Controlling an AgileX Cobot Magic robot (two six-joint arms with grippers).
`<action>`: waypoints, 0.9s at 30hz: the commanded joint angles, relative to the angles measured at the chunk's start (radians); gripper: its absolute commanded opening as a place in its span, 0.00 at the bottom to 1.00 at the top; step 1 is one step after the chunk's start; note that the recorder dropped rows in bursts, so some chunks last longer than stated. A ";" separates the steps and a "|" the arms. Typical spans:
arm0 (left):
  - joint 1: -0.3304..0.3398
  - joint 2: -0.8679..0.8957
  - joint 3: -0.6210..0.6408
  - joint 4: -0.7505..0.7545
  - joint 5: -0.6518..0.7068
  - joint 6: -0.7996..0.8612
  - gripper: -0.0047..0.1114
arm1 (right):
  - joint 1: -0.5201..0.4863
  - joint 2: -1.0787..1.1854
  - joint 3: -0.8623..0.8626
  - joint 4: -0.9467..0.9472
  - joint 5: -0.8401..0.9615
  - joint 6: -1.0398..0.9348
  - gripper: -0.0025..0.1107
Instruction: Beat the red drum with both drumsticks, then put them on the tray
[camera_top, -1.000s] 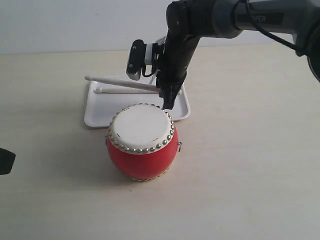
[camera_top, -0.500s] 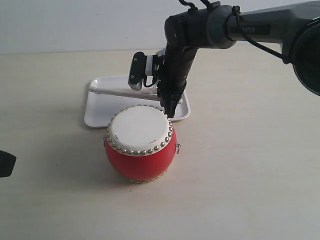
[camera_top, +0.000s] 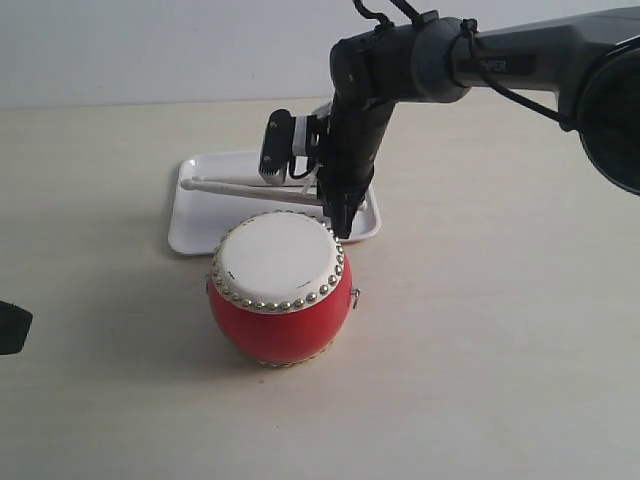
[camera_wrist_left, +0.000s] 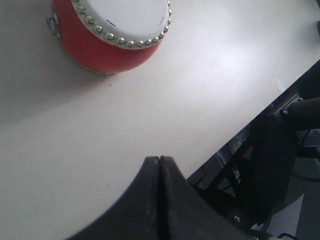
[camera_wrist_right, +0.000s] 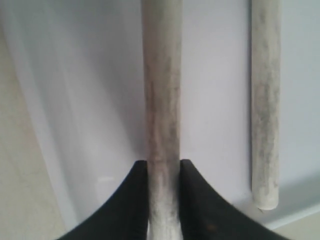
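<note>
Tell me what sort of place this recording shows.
Probably a robot lab bench: bare pale tabletop against a plain white wall, black metal frame past the table edge, and staged props: glossy red barrel drum, flat white plastic tray.

The right arm (camera_top: 520, 55) was a smooth dark grey tube bearing pale lettering (camera_top: 497, 64), with thin black cables (camera_top: 375, 12) looping above its joint and a black-and-silver camera module (camera_top: 277, 147) at the wrist. The left gripper (camera_wrist_left: 159, 165) and right gripper (camera_wrist_right: 164, 167) had matte black, tapering fingers
</note>
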 joint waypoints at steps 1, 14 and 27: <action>-0.005 -0.005 0.002 -0.007 0.000 -0.002 0.04 | -0.008 -0.012 -0.009 -0.001 -0.014 -0.007 0.26; -0.005 -0.005 0.011 -0.007 -0.069 0.001 0.04 | -0.008 -0.162 -0.009 0.032 0.090 0.183 0.33; -0.005 -0.005 0.056 -0.004 -0.343 0.332 0.04 | -0.011 -0.434 0.029 0.082 0.386 0.489 0.10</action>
